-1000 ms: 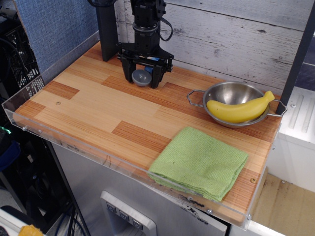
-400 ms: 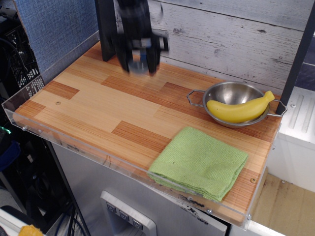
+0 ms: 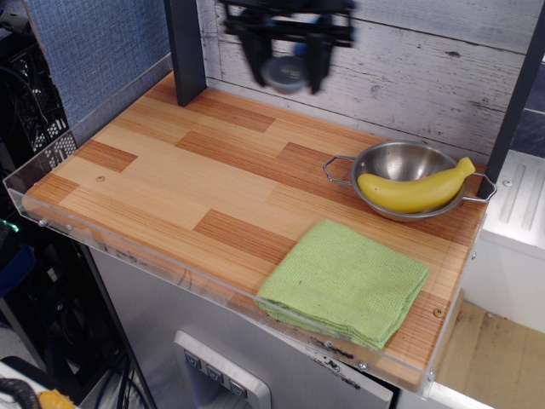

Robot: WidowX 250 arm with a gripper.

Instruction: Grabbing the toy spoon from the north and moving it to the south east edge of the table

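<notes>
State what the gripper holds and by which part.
The gripper holds the toy spoon lifted above the table; motion blur hides which part the fingers grip.

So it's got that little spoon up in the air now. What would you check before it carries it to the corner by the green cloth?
1. Grip: the toy spoon sits between the fingers of the gripper; ok, though blurred.
2. Height: spoon lifted clear of the table; ok.
3. Path obstacle: steel bowl holding the banana sits on the right side; pass above it; cannot tell clearance.
4. Drop spot: green cloth covers most of the near right corner; not ok for bare wood.
5. Acrylic rim at the edge: intact; ok.
</notes>
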